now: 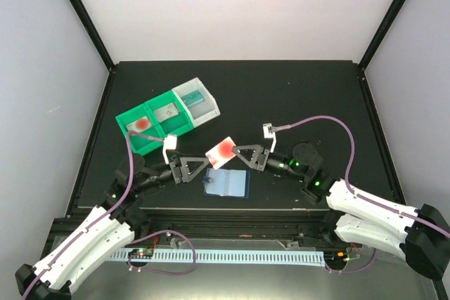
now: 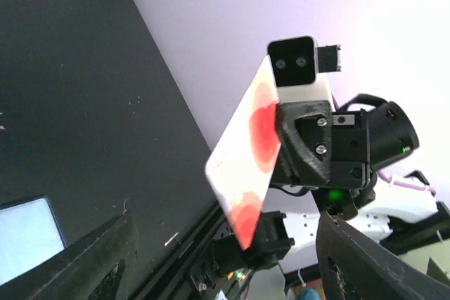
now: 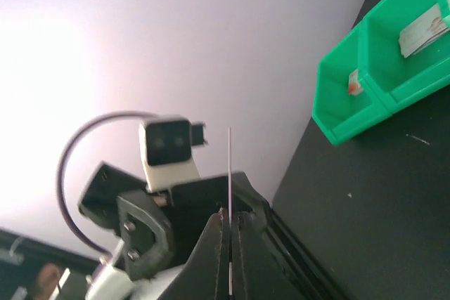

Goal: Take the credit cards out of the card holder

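The card holder (image 1: 226, 183), a pale-blue translucent sleeve, lies flat on the black table near the front edge; its corner also shows in the left wrist view (image 2: 24, 237). A whitish credit card (image 1: 222, 150) with a red-orange patch is held in the air above it. My right gripper (image 1: 238, 151) is shut on this card, which the right wrist view shows edge-on (image 3: 230, 166) between the closed fingers (image 3: 219, 244). My left gripper (image 1: 205, 162) faces the card (image 2: 249, 152) from the left with its jaws wide open and apart from it.
A green compartment tray (image 1: 135, 138) with a white end bin (image 1: 197, 100) stands at the back left. It holds one card with a red patch (image 1: 143, 123) and another card (image 1: 169, 112). The tray also shows in the right wrist view (image 3: 351, 114).
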Motion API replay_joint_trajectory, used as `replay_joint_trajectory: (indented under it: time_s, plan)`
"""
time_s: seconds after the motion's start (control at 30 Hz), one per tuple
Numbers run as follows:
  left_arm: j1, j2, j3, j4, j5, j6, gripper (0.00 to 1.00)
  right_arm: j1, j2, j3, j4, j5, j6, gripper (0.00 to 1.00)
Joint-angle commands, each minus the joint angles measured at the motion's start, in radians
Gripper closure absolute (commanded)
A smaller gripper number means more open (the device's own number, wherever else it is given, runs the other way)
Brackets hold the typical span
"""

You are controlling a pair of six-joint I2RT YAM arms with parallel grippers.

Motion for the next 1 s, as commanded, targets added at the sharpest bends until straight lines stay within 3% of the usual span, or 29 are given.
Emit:
replay_joint_trajectory:
  time_s: [0.0,0.1,0.37,0.5,0.6,0.73,0.97]
  plan:
    - [0.003,-0.015,-0.058,0.164,-0.071,-0.166,0.34,-0.003,0.009,0.003,0.073,0.166,0.133,0.99]
    - [0.004,0.004,-0.057,0.185,-0.065,-0.181,0.42,0.000,0.022,0.015,0.045,0.209,0.170,0.99]
    - [0.002,0.079,-0.071,0.333,-0.057,-0.274,0.46,0.053,0.070,0.031,0.074,0.301,0.245,0.99]
    - [0.003,0.105,-0.056,0.332,-0.056,-0.293,0.52,0.079,0.085,0.036,0.091,0.343,0.258,0.99]
    - [0.002,0.103,-0.057,0.323,-0.075,-0.305,0.51,0.090,0.099,0.043,0.102,0.353,0.261,0.99]
    - [0.002,0.084,-0.061,0.301,-0.084,-0.311,0.40,0.096,0.107,0.055,0.098,0.364,0.256,0.99]
    - [0.002,0.070,-0.076,0.283,-0.096,-0.333,0.43,0.109,0.110,0.059,0.113,0.378,0.246,0.99]
